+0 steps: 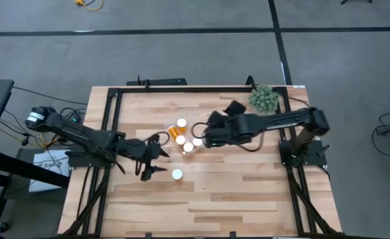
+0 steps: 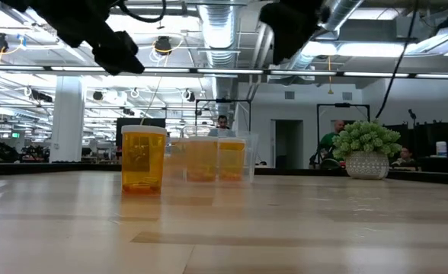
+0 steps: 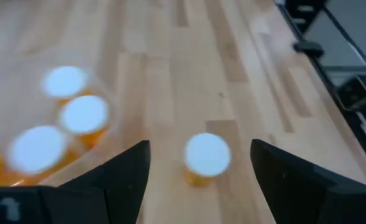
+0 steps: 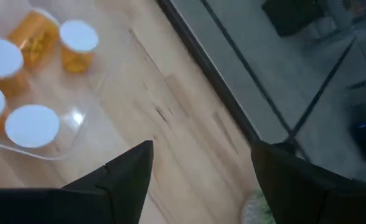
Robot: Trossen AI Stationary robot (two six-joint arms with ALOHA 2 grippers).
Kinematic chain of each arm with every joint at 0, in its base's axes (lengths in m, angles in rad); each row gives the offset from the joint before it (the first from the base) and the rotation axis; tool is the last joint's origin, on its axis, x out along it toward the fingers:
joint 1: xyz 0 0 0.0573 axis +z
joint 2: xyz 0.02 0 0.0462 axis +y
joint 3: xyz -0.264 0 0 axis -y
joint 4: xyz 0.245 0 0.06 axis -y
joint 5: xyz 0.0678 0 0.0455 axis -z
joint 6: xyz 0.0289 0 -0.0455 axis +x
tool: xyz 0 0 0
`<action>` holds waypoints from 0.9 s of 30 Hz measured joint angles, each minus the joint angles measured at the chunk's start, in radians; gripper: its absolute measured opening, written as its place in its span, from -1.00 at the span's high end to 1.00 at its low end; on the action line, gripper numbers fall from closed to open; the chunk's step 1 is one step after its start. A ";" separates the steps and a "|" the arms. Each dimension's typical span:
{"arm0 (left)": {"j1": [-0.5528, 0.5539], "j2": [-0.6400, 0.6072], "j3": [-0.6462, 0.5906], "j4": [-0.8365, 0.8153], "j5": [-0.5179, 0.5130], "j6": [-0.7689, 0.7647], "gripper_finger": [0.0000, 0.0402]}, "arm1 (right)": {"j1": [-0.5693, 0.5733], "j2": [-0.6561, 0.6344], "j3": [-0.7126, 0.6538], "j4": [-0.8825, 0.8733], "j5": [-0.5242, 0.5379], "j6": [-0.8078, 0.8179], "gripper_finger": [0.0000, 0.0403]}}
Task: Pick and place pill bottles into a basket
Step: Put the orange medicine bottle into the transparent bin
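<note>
One pill bottle (image 1: 176, 174) with a white cap stands alone on the wooden table; it also shows in the low view (image 2: 143, 160). My left gripper (image 1: 162, 162) is open just left of it and above it, and the bottle (image 3: 206, 155) shows ahead between the fingers (image 3: 200, 144). The clear basket (image 1: 190, 151) holds four upright bottles (image 1: 188, 147). One of them (image 1: 181, 123) stands at the basket's far end, and an orange one (image 1: 174, 132) lies beside it. My right gripper (image 1: 201, 136) is open and empty just right of the basket.
A green spiky plant ball (image 1: 263, 98) in a white pot (image 2: 366, 164) stands at the table's far right corner. A black frame (image 1: 182, 89) runs along the table's far and side edges. Bare wood (image 1: 235, 192) lies toward the near edge.
</note>
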 joint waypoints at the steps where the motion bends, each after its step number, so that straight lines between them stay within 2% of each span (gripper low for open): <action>1: -0.006 0.025 0.000 0.024 0.015 0.006 -0.32 | 0.006 -0.039 -0.046 0.030 0.002 0.018 -0.31; 7: 0.005 0.099 0.000 0.132 0.092 0.016 -0.32 | 0.043 -0.202 -0.283 0.268 0.003 0.061 -0.31; 12: 0.019 0.114 0.000 0.121 0.108 0.012 -0.32 | 0.071 -0.248 -0.406 0.313 0.003 0.109 -0.31; 15: 0.021 0.113 0.000 0.123 0.070 0.042 -0.32 | 0.062 -0.246 -0.438 0.240 -0.002 0.186 -0.31; 20: 0.021 0.122 0.000 0.097 0.035 0.109 -0.32 | 0.035 -0.237 -0.446 0.171 -0.004 0.477 -0.31; 27: -0.010 0.186 0.000 0.089 0.014 0.175 -0.32 | 0.052 -0.238 -0.446 0.237 0.026 0.432 -0.31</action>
